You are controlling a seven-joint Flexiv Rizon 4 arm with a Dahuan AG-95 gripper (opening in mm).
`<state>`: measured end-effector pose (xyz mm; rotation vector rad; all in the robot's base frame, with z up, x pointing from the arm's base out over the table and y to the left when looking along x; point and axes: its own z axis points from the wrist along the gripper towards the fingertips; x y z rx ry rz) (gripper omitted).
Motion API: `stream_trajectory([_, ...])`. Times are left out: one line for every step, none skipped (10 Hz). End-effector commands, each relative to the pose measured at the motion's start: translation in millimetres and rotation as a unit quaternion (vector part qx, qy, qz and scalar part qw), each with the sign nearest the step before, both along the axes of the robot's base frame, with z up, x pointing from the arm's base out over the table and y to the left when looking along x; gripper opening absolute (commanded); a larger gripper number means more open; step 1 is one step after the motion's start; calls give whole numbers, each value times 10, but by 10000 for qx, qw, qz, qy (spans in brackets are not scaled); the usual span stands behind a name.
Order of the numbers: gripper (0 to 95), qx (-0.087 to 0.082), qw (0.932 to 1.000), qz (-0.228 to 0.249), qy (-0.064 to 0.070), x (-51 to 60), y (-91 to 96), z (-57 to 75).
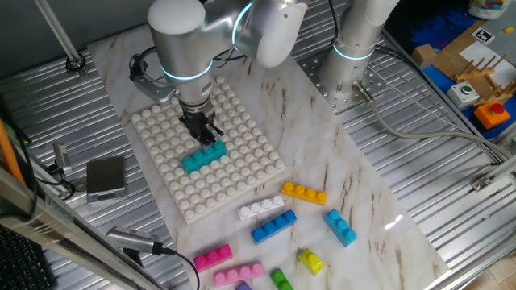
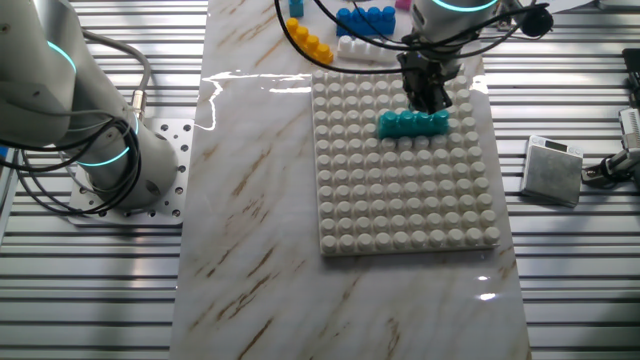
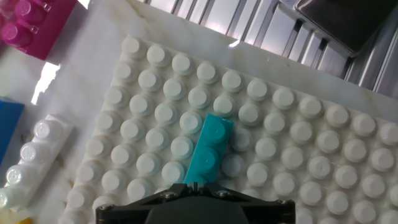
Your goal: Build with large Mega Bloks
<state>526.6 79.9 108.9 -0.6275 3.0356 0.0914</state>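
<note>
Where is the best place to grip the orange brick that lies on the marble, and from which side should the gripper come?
Grip the orange brick across its two long flat sides, near the middle, coming straight down from above. It lies flat with studs up, apart from the white brick and the blue brick, so the fingers likely have room on both sides. The long sides probably give better contact than the studs.

in the hand view the black gripper body [image 3: 193, 208] hides the near end of the teal studded plastic brick [image 3: 209, 151], its fingertips cannot be seen, and the magenta studded brick [image 3: 31, 25] is cut off by the top-left corner.
</note>
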Motion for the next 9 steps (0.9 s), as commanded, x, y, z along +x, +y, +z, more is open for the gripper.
stream_trajectory([0, -1, 10000, -38, 0, -7, 1, 11])
stream_trajectory([0, 11, 10000, -33, -1, -13, -4, 13])
stream_trajectory([0, 10, 10000, -30, 6, -23, -11, 17])
stream_trajectory([0, 5, 10000, -29, 18, -28, -15, 18])
stream_trajectory([0, -1, 10000, -42, 35, -28, -20, 4])
stream_trajectory([0, 3, 10000, -21, 33, -30, -27, -17])
stream_trajectory([0, 15, 10000, 1, 30, -32, -35, -42])
stream_trajectory([0, 14, 10000, 29, 29, -31, -39, -65])
stream_trajectory([0, 15, 10000, 49, 27, -29, -39, -80])
